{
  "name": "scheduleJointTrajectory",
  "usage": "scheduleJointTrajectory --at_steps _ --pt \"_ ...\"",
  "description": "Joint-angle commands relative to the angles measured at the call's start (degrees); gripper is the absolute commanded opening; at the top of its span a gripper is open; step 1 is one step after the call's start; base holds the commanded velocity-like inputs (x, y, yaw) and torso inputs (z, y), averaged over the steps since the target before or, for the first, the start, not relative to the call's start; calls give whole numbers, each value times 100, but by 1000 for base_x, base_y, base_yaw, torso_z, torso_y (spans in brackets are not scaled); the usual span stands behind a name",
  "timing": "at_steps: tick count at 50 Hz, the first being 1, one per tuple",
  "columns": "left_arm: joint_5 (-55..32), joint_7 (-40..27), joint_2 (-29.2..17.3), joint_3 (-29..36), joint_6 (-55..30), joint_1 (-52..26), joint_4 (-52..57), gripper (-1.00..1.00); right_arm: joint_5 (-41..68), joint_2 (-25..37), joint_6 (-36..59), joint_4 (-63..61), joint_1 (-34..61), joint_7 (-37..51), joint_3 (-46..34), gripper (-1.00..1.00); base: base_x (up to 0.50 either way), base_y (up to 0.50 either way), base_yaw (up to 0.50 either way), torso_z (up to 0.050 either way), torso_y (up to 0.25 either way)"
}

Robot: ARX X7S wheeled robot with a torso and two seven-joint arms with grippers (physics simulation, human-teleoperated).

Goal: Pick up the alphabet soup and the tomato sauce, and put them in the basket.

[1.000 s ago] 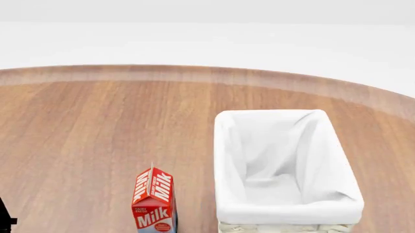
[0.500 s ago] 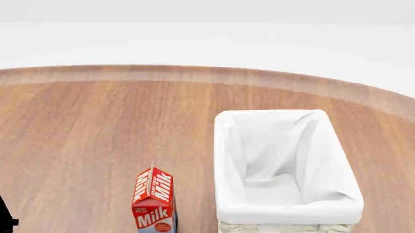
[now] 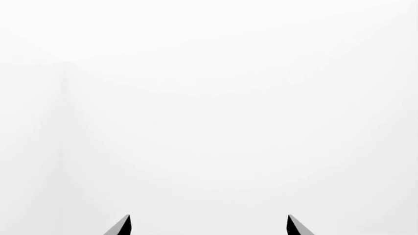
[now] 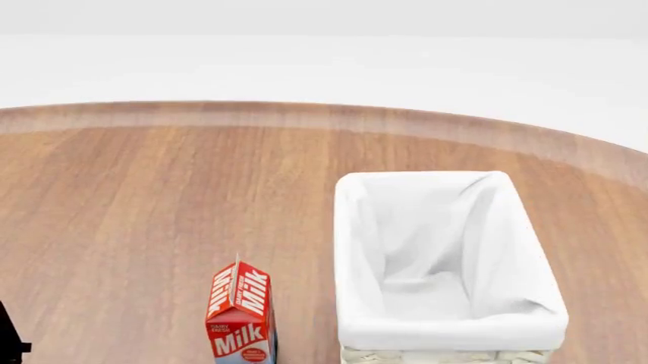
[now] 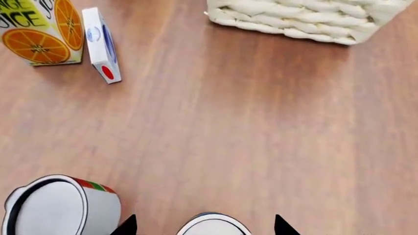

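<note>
A red carton [image 4: 241, 315] reading "Milk" stands just beside the basket [image 4: 445, 258]. An orange "JUICE" carton [image 5: 40, 30] sits well apart from it. The right gripper [image 5: 205, 226] is spread wide above a can top [image 5: 214, 227], holding nothing; the left gripper [image 3: 209, 226] gapes empty.

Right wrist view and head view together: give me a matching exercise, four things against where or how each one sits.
Things:
1. milk carton
2. basket
3. orange juice carton
4. can with the red and green label

Places or states:
A. beside a small white, blue and red box
B. next to a second can top that sits between the right pincer tips
C. upright on the wooden table, left of the basket in the head view
D. lined with white cloth, nothing inside

Pairs: 1-C, 2-D, 3-A, 4-B
</note>
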Motion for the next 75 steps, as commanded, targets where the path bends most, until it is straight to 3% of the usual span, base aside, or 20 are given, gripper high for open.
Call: scheduleJointTrajectory --at_steps 1,28,75 --pt "-42 -76 -63 34 -12 -8 -7 100 -144 -29 -94 143 -50 -81 -103 100 0 0 0 0 0" --pt "-170 -250 -192 56 318 127 -224 100 -317 -81 -316 452 -112 -253 -211 100 0 0 0 0 0" --pt "-264 -499 -388 187 143 89 -93 100 -581 -202 -687 1117 -116 -593 -368 100 0 0 0 0 0"
